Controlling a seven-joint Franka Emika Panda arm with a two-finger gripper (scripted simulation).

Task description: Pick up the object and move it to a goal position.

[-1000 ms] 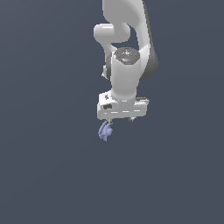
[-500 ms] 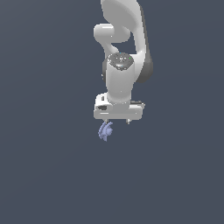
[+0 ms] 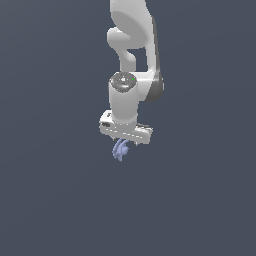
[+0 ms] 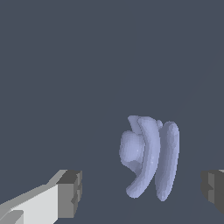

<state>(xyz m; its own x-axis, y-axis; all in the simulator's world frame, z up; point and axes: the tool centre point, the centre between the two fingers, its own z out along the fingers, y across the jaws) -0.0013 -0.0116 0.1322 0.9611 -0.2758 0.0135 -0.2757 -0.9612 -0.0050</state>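
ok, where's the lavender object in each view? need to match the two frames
Exterior view: the object sits just below the white gripper, near the picture's middle.
Wrist view: the object lies between the two grey fingertips, nearer the one that is cut off by the picture's edge, touching neither.
Shared landmark: the gripper; its fingertips flank the object in both views.

Object (image 4: 148, 155): matte pale lavender-blue, plain, no pattern. Gripper (image 3: 125, 140): white body; fingertips (image 4: 71, 193) dark grey. Arm (image 3: 131, 60): white, grey joint cap. Desk (image 3: 50, 190): uniform dark slate grey.
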